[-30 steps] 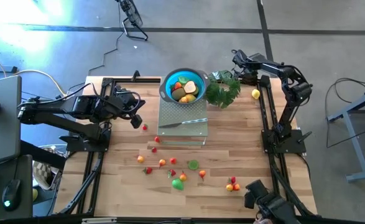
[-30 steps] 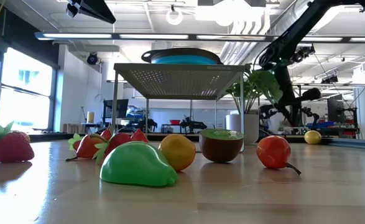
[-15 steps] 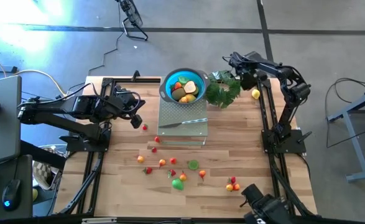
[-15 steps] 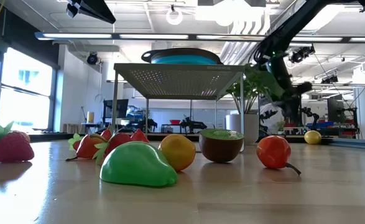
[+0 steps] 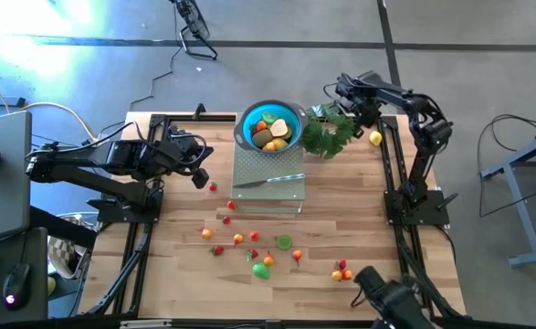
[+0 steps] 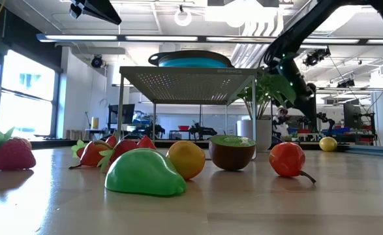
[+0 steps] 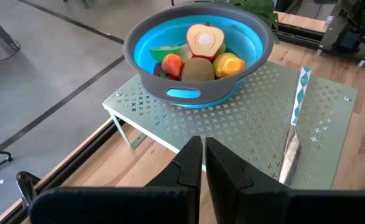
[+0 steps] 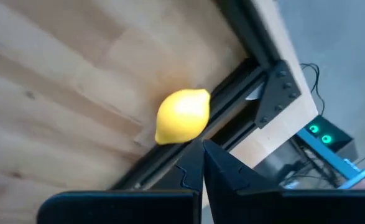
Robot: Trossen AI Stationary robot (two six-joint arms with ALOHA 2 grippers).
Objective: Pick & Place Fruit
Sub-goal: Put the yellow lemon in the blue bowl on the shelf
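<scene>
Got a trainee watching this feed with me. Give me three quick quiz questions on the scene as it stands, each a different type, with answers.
1. True or false: the silver knife lies inside the blue bowl.
2. Which loose fruit sits nearest the right gripper? A) strawberry B) yellow lemon C) green pear
3. Fill in: the blue bowl stands on a perforated metal ____.

Key
1. False; the knife lies on the rack beside the bowl.
2. B
3. rack
</scene>
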